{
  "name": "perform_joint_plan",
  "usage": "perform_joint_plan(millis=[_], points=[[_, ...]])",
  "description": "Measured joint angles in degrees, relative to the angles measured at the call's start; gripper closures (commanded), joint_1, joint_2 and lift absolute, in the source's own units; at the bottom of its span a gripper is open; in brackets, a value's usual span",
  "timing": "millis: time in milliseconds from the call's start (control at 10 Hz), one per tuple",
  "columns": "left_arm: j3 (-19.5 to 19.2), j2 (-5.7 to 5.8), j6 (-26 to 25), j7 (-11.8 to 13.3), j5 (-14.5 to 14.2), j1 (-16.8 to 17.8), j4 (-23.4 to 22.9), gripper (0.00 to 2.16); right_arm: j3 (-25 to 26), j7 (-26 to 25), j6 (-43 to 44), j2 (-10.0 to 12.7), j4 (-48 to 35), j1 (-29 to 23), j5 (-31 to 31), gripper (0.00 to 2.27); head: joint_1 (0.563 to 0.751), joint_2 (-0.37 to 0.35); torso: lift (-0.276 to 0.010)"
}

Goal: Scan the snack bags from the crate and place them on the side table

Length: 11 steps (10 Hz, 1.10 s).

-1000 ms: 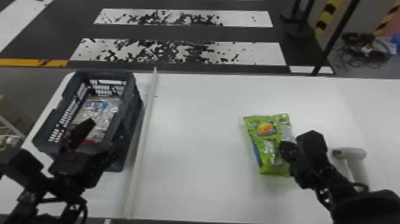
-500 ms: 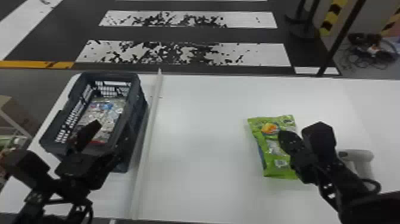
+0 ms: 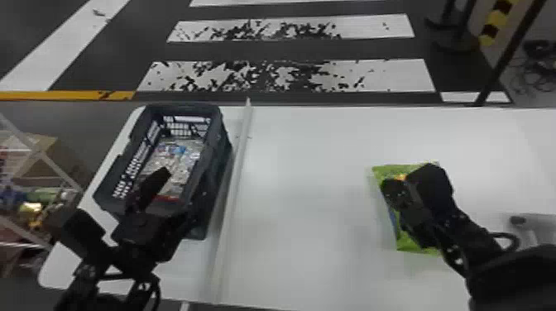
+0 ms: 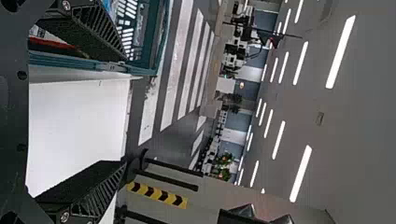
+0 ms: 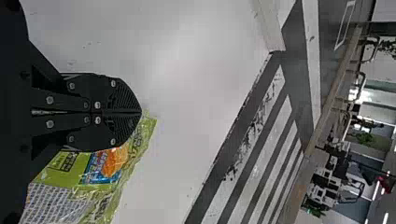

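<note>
In the head view my left gripper (image 3: 120, 192) stands open at the near end of the dark crate (image 3: 211, 182), which holds clear-wrapped snack bags (image 3: 182, 159). In the left wrist view the crate (image 4: 140, 70) shows past one finger of my left gripper (image 4: 125, 111), with nothing between the fingers. My right gripper (image 3: 393, 190) is over a green snack bag (image 3: 413, 247) lying on the white table, covering its middle. The right wrist view has my right gripper (image 5: 141, 112) with its fingers pressed together and the green bag (image 5: 70, 172) beneath and beside them.
A pale handheld scanner (image 3: 533, 227) lies at the table's right, beside the right arm. A long white bar (image 3: 233, 182) runs front to back between the crate and the bare white tabletop (image 3: 306, 206). A shelf rack (image 3: 37, 153) stands left of the table.
The head view has turned a little left, shifting the scene right. My right gripper has moved left and forward over the green bag. The left gripper keeps its place by the crate.
</note>
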State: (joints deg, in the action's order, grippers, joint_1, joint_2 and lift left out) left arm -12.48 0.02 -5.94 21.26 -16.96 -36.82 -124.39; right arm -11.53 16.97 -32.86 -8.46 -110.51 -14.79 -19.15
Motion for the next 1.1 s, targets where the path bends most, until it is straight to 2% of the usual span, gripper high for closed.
perform_joint_plan(millis=[600,1100], points=[[0.01,-0.02,-0.02,-0.17,0.08,-1.58,-2.03,0.09,-5.00,0.35,-0.24,0.41,13.39,10.22,-4.17,2.24,0.695,0.149,-0.094],[-0.22,-0.02,0.11,0.01,0.01,-2.59,-2.86,0.09,-5.17,0.02,-1.01,0.55,15.39,12.12,-6.09,2.24,0.695,0.137,-0.094]])
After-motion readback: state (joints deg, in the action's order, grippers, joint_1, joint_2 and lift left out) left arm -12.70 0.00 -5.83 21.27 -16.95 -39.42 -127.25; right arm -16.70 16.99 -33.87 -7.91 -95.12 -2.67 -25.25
